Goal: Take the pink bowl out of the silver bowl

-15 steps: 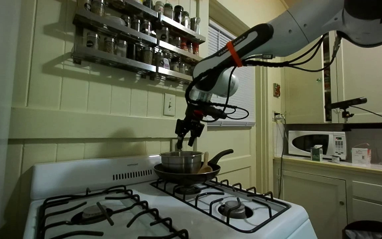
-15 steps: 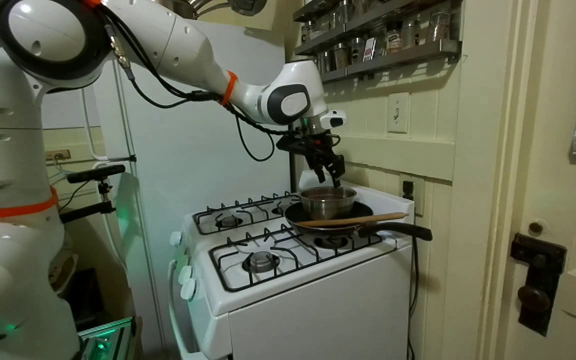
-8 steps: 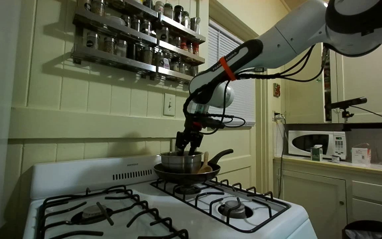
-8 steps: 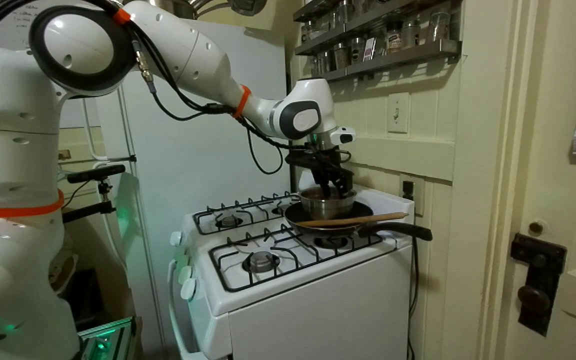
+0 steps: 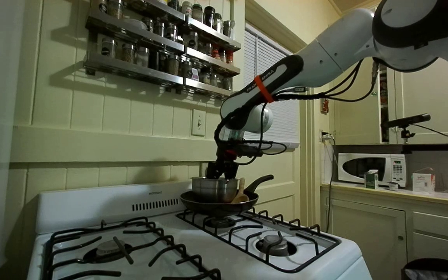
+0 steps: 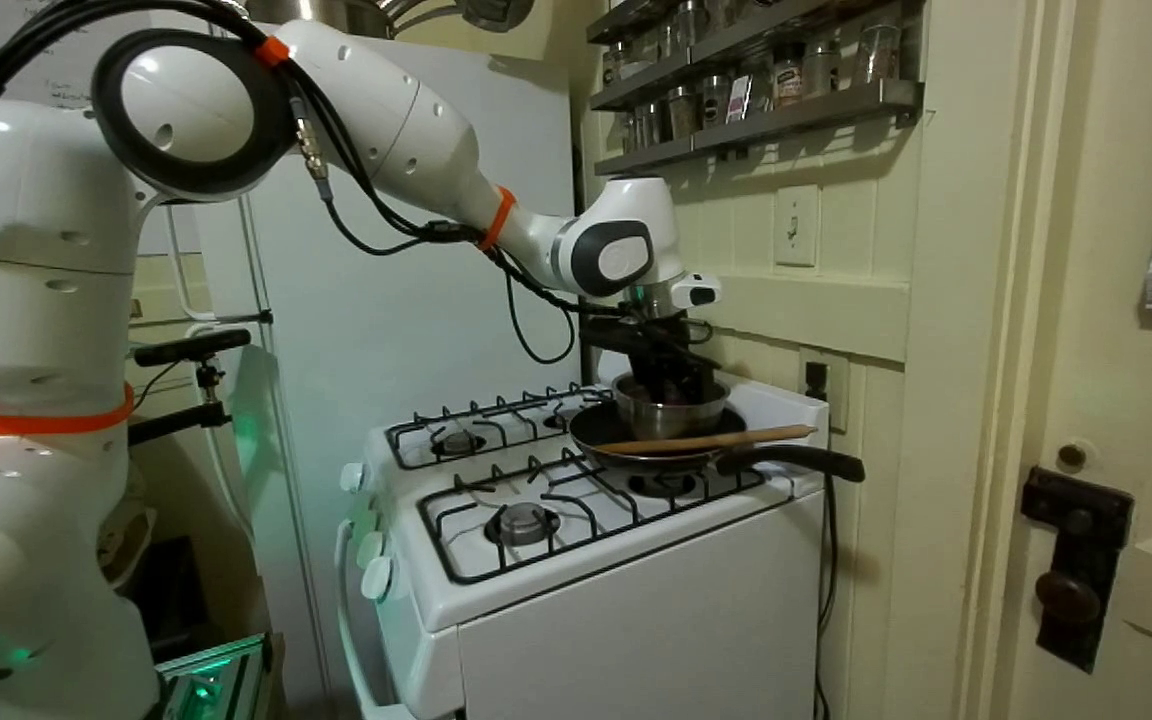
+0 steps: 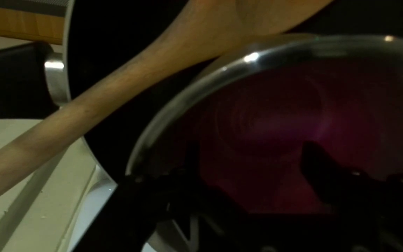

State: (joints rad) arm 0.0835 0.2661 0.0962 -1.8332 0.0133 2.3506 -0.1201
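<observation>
Wrist view v. dim w/ glints

In the wrist view, we find the pink bowl deep magenta with a purple sheen and faint rings, the silver bowl shiny grey at its rim. We see the wooden spoon tan at ten o'clock, and the frying pan and fingers black.
</observation>
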